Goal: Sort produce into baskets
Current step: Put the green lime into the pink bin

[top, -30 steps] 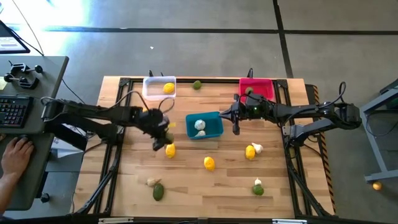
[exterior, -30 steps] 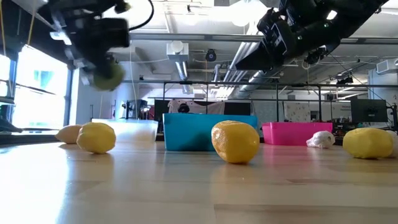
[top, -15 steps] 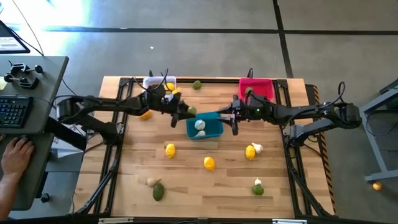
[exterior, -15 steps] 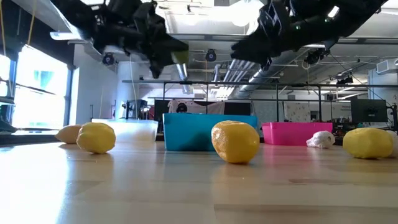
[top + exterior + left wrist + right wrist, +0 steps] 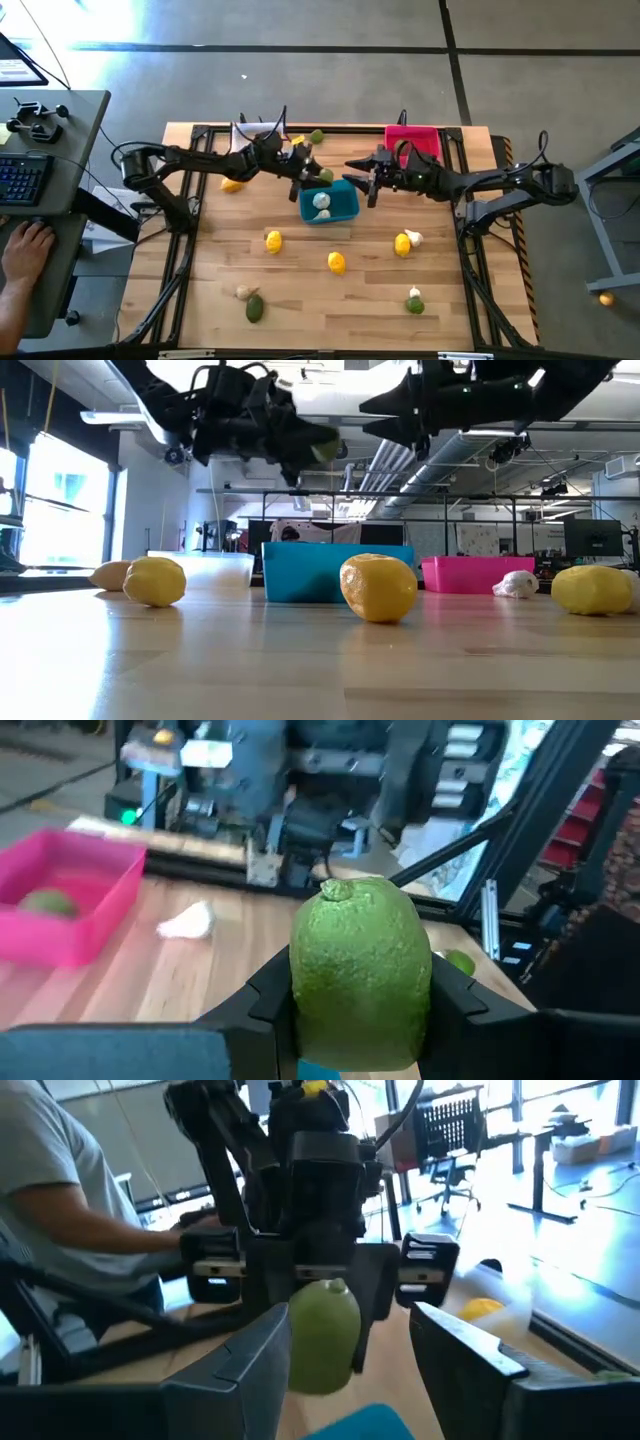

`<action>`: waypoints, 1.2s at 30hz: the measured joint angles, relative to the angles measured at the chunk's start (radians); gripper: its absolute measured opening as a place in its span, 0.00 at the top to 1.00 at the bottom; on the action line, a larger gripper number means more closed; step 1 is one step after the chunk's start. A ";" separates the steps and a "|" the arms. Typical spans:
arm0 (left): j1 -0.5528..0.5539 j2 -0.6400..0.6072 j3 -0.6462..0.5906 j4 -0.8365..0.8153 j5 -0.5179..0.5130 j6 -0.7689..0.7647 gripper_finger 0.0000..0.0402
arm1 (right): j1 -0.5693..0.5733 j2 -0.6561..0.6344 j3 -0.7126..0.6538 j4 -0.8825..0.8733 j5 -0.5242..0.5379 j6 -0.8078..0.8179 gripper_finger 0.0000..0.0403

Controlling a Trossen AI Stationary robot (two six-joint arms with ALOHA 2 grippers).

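A person's hand [image 5: 27, 245] rests at a desk left of the wooden table [image 5: 300, 290]. Above the table, the left gripper [image 5: 312, 178] hangs over the far-left rim of the teal basket [image 5: 345, 207], its jaws clamped on a green oval fruit [image 5: 362, 968]. The white basket [image 5: 243, 136] sits behind that arm at the far edge, with a lemon [image 5: 232, 184] on the wood near it. Two garlic bulbs [image 5: 321, 203] lie in the teal basket. The right gripper [image 5: 358, 172] faces the left one from just across that basket, fingers spread apart and holding nothing. Farther right, the pink basket [image 5: 420, 137] at the far edge holds one green fruit [image 5: 46, 902]. Loose produce is scattered over the near half of the table: lemons [image 5: 337, 262], green fruits [image 5: 255, 308] and garlic [image 5: 414, 238].
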 joint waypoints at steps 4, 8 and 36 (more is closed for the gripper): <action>0.000 0.027 0.048 -0.008 0.015 0.026 0.72 | -0.009 0.049 0.001 0.068 -0.004 0.029 0.51; 0.005 0.047 0.080 -0.014 0.016 0.033 0.72 | -0.009 0.094 0.002 0.143 -0.026 0.061 0.51; 0.014 0.049 0.104 -0.056 -0.004 0.065 0.60 | -0.030 0.238 0.216 -0.020 -0.060 -0.054 0.73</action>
